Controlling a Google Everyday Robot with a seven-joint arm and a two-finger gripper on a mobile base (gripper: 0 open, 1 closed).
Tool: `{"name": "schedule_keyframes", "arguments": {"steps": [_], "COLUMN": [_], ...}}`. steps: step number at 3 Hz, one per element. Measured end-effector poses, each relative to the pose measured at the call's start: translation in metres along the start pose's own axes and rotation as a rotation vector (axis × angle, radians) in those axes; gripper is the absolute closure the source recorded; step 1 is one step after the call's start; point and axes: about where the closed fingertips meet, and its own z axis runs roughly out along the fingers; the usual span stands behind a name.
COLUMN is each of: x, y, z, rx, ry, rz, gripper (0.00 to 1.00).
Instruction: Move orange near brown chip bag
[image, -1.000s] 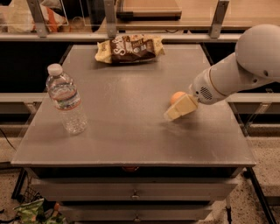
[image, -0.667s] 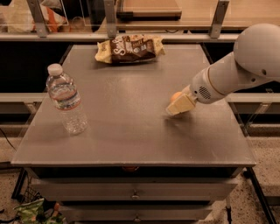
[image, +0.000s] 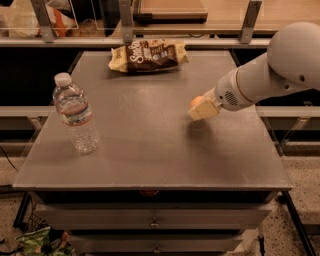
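Note:
The orange (image: 196, 101) is small and round, and it sits between the cream fingers of my gripper (image: 200, 109), right of the table's middle and lifted a little above the surface, with a shadow under it. The gripper is shut on the orange. My white arm (image: 270, 75) comes in from the right. The brown chip bag (image: 149, 55) lies flat at the table's far edge, left of the gripper and well beyond it.
A clear water bottle (image: 76, 113) with a white cap stands upright at the left of the grey table (image: 140, 145). A shelf rail with metal posts (image: 125, 22) runs behind the table. Drawers (image: 152, 220) sit below the front edge.
The gripper with the orange has risen off the table and shifted slightly toward the far side. The chip bag and bottle have not moved.

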Motion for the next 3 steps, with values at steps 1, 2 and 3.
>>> {"name": "schedule_keyframes", "arguments": {"steps": [1,2,3], "x": [-0.037,-0.07,-0.098], "y": [-0.017,-0.03,-0.041], "z": [0.015,0.042,0.069], "rx": [0.032,0.033,0.023], "ry": [-0.108,-0.175,-0.214], "rz": [-0.002,-0.011,-0.026], "gripper": [1.0,1.0,1.0]}}
